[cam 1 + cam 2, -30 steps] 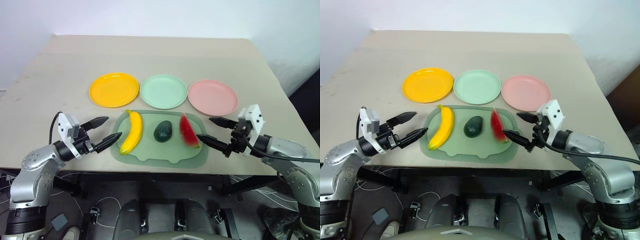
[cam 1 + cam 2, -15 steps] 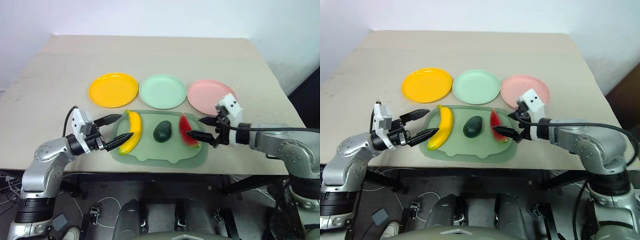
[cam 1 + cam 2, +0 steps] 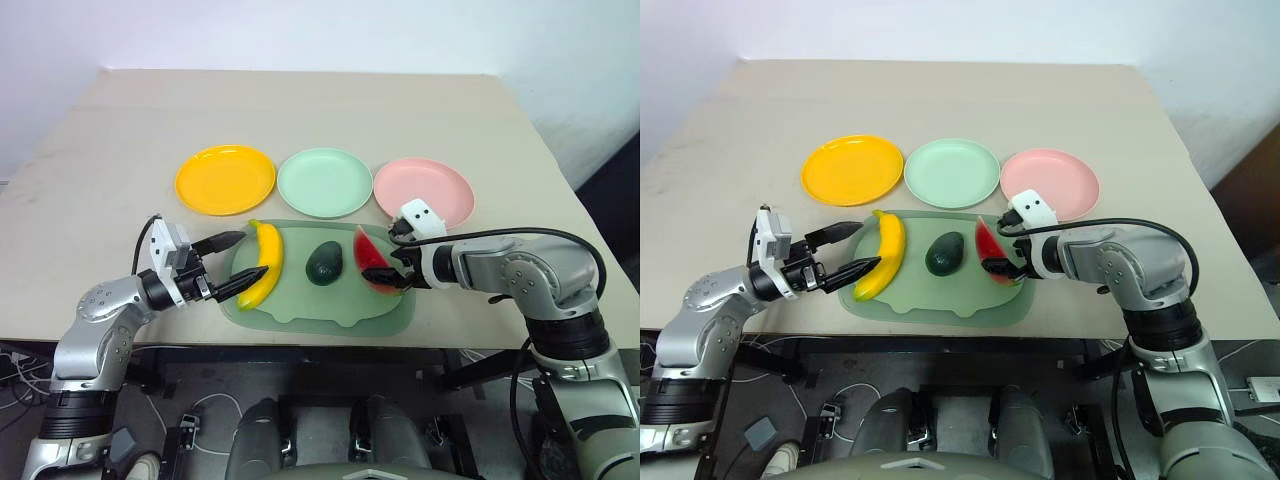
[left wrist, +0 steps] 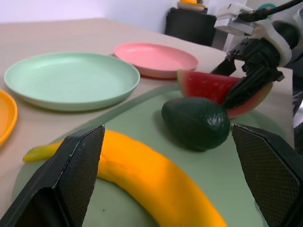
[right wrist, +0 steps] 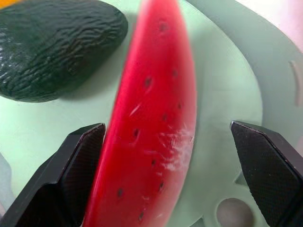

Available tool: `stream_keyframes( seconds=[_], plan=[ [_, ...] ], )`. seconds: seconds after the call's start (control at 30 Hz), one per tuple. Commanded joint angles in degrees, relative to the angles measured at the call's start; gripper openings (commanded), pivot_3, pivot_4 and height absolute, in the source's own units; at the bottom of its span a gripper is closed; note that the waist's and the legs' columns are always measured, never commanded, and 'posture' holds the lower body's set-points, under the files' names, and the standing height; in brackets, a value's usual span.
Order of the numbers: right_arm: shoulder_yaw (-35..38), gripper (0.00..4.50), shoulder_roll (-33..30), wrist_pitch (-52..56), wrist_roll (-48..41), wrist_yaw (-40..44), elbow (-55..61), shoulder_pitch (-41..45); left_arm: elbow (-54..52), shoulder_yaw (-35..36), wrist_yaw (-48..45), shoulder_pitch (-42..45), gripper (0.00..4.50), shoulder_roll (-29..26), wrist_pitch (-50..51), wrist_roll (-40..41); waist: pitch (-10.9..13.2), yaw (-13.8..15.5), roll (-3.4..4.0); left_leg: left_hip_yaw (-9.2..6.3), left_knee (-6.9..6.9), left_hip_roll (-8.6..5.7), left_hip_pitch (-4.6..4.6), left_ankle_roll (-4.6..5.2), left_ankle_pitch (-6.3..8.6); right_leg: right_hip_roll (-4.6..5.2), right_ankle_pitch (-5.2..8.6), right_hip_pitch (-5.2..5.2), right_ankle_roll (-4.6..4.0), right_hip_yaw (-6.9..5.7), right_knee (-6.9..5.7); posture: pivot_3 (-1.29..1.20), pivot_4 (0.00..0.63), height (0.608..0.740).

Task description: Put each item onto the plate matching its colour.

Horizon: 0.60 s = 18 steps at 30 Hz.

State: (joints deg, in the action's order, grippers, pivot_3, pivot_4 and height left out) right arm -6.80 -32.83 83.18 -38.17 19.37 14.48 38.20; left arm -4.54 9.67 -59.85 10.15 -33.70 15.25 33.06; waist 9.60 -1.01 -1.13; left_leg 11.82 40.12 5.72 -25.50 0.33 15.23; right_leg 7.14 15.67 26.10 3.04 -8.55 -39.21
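The left arm reaches in from 8 o'clock, forearm low over the beige table [image 3: 400, 110], its left gripper [image 3: 233, 263] pointing level toward 3 o'clock. Its two black fingers are spread wide, hovering at the far half of the curved yellow toy banana [image 3: 263, 262] without clamping it; nothing is held.

The right arm bends in from 4 o'clock, elbow out, wrist tipped downward. The right gripper [image 3: 393, 259] points down and toward 9 o'clock, its fingers parted on either side of the red toy watermelon wedge with green rind [image 3: 371, 260]. In the right wrist view the wedge [image 5: 151, 123] sits between the two finger pads, with a clear gap only on the right.

All three toys lie on the large pale green mat [image 3: 320, 300] at 6 o'clock: banana at its 9 o'clock side, the small dark green toy avocado [image 3: 325, 263] in the middle, watermelon at 3 o'clock.

Behind the mat, toward 12 o'clock, stand the round orange-yellow plastic plate [image 3: 225, 180], the pale mint green plate [image 3: 325, 183] and the pink plate [image 3: 425, 190], from 10 to 2 o'clock.
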Motion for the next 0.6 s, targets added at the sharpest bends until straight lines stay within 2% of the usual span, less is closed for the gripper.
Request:
stream_keyframes(
  seconds=[0.03,0.2,0.3,0.43,0.6],
  plan=[
    [-2.5,4.50,-0.5,2.1,1.8,0.2,1.3,2.6,0.3,-0.4,-0.9,1.5,4.48,0.0,-1.7,-0.7,0.0,0.0,0.00,0.01,0.00,0.00,0.00,0.00,0.00,0.00,0.00,0.00,0.00,0.01,0.00,0.00,0.150,0.695],
    [-7.8,4.50,-2.3,2.8,4.0,1.0,3.0,2.6,2.0,-0.8,-1.6,2.6,4.48,0.2,-2.6,-1.5,0.0,0.0,0.00,0.02,0.00,0.00,0.00,0.00,0.00,0.00,0.00,0.01,0.00,0.02,0.00,0.00,0.150,0.695],
    [-8.9,3.88,-2.7,2.6,4.3,2.1,4.7,2.3,2.5,-1.0,-1.6,2.8,4.50,0.3,-3.4,-2.2,0.0,0.0,-0.01,0.02,0.00,0.01,0.01,0.00,0.00,0.00,0.00,0.00,0.00,0.02,0.00,0.00,0.150,0.695],
    [-10.7,2.57,-4.1,2.4,5.4,3.3,5.4,1.9,2.2,-0.7,-1.6,1.9,4.50,0.1,-3.7,-2.2,0.0,0.0,-0.01,0.03,-0.01,0.02,0.01,0.00,0.00,0.00,0.00,0.02,0.00,0.02,0.00,0.00,0.150,0.695],
    [-9.3,2.51,-5.3,0.3,6.0,5.7,5.4,1.9,2.6,-0.3,-1.5,1.8,4.50,0.1,-4.3,-2.4,0.0,0.1,-0.01,0.03,-0.01,0.02,0.01,0.00,0.00,0.01,0.00,0.01,0.00,0.02,0.00,0.00,0.150,0.695]
  ],
)
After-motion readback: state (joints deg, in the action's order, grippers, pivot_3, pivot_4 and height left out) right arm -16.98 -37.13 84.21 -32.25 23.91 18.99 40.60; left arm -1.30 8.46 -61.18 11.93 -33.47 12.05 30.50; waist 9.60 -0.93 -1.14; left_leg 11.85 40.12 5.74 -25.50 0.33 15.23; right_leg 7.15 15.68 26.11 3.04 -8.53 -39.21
